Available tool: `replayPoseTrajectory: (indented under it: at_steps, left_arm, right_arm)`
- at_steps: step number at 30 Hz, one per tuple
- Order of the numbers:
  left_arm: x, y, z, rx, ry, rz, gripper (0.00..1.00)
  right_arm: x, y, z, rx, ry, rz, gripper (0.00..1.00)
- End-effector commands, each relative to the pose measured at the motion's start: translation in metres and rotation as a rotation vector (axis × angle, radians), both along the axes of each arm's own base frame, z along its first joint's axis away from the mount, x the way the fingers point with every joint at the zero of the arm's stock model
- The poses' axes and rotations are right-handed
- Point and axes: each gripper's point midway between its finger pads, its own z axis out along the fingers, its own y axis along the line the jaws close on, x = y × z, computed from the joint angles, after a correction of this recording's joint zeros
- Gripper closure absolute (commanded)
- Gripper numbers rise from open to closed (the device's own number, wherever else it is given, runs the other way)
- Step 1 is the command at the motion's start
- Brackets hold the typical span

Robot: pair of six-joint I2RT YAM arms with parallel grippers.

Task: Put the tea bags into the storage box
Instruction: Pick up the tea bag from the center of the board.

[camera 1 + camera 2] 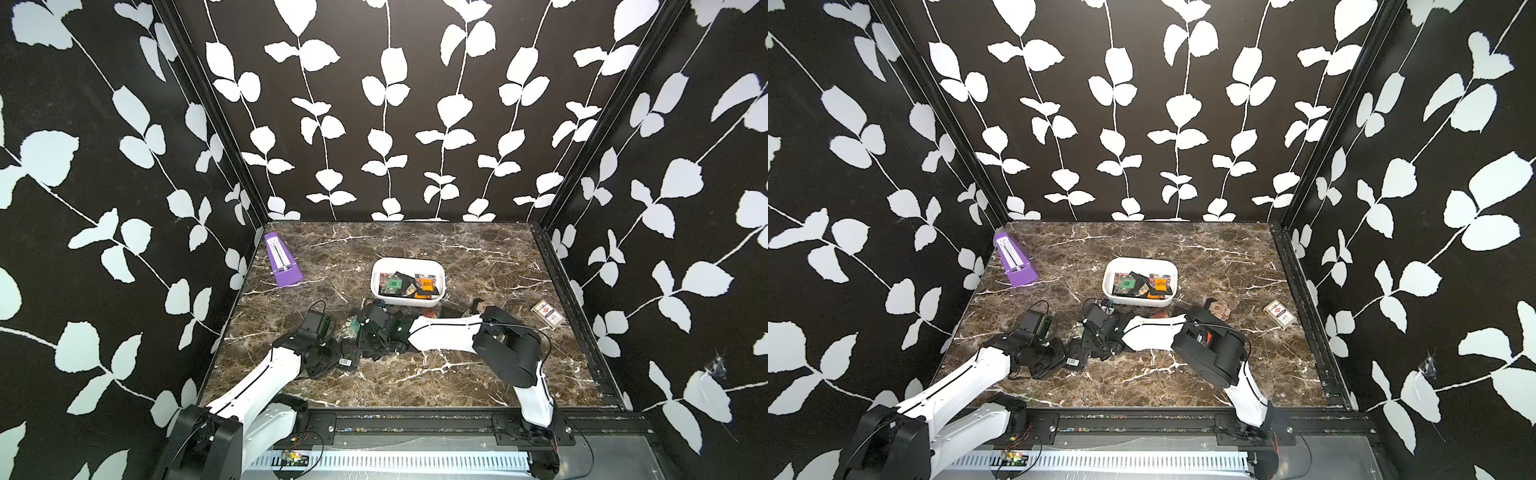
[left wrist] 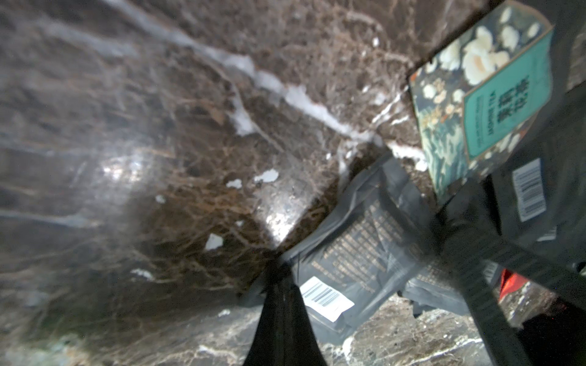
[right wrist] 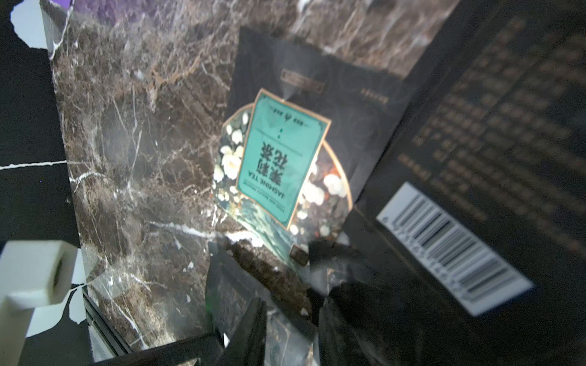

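Closest in, both arms rose from the black rail (image 1: 415,424) at the front edge and leaned inward over the marble table (image 1: 436,374). On the near-left part of the tabletop the left gripper (image 2: 279,269) hung low. Its fingers were pressed together into one dark wedge, and the tip met the corner of a crumpled black sachet (image 2: 348,253) with a white barcode label. Whether that corner was nipped, I could not tell.

The right arm lay across from the right side, so the right gripper (image 3: 295,301) sat low over almost the same spot, among the loose tea bags (image 1: 353,328). Its fingers were dark blurs in the wrist view, and they were partly spread. Just past them a jasmine sachet (image 3: 282,158) with a teal label lay flat on the marble. A second barcoded sachet (image 3: 453,247) leaned up close beside them. A tan sachet (image 1: 482,306) lay behind the right elbow.

Beyond the heap, near the middle of the table, stood the white storage box (image 1: 407,261). It already held several sachets, with an orange one (image 1: 427,284) and a green one (image 1: 392,284) on top.

Farther back, a purple metronome (image 1: 282,262) stood in the far-left corner, and a printed card pack (image 1: 548,316) lay by the right edge. The leaf-patterned wall (image 1: 395,104) closed the scene.
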Motion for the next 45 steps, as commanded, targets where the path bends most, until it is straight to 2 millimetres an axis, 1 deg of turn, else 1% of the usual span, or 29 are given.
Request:
replayPoseTrajectory:
  at_steps: [1,10,15,21,25,26,28,30,31,34,35,36,37,38,42,45]
  left_arm:
    - [-0.015,0.008,-0.012,0.032,0.057,-0.008,1.0]
    - [-0.016,0.007,-0.015,0.029,0.066,-0.01,1.0]
    - [-0.017,0.007,-0.015,0.03,0.067,-0.012,1.0]
    - [-0.017,0.007,-0.015,0.028,0.067,-0.018,1.0]
    - [-0.015,0.004,-0.01,0.014,0.057,-0.028,1.0]
    - [-0.014,0.003,-0.007,0.008,0.05,-0.031,1.0]
    - [-0.011,0.001,0.002,0.001,0.034,-0.038,1.0]
    - [-0.005,-0.001,0.015,-0.005,0.0,-0.051,1.0]
    - [-0.002,0.0,0.022,0.0,-0.02,-0.058,1.0]
    - [0.006,0.002,0.046,0.021,-0.089,-0.079,1.0]
    - [0.01,0.003,0.056,0.026,-0.115,-0.085,0.99]
    - [0.011,0.003,0.064,0.029,-0.131,-0.092,0.95]
    - [0.015,0.003,0.073,0.031,-0.156,-0.097,0.91]
    - [0.018,0.002,0.082,0.029,-0.183,-0.106,0.87]
    - [0.028,-0.004,0.112,0.0,-0.275,-0.125,0.76]
    - [0.036,-0.009,0.13,-0.035,-0.344,-0.127,0.7]
  right_arm:
    - [-0.015,-0.009,-0.024,-0.05,0.047,0.013,0.69]
    - [-0.017,-0.003,-0.028,-0.028,0.054,0.017,0.7]
    - [-0.015,0.002,-0.027,-0.012,0.049,0.02,0.73]
    - [-0.014,0.004,-0.024,0.001,0.042,0.021,0.85]
    - [-0.012,0.007,-0.017,0.013,0.031,0.025,0.97]
    - [-0.011,0.008,-0.013,0.019,0.025,0.027,1.0]
    - [-0.011,0.007,-0.008,0.014,0.014,0.034,1.0]
    - [-0.01,0.005,-0.001,0.008,-0.003,0.04,1.0]
    - [-0.005,0.011,0.017,0.035,-0.029,0.038,1.0]
    - [-0.001,0.007,0.045,0.046,-0.084,0.036,1.0]
    - [0.002,0.003,0.055,0.044,-0.108,0.031,1.0]
    - [0.003,-0.001,0.064,0.04,-0.129,0.026,1.0]
    - [0.006,-0.006,0.077,0.037,-0.158,0.02,1.0]
    - [0.008,-0.013,0.09,0.03,-0.187,0.01,1.0]
    - [0.017,-0.047,0.127,-0.022,-0.277,-0.031,1.0]
    - [0.031,-0.082,0.157,-0.048,-0.326,-0.094,1.0]
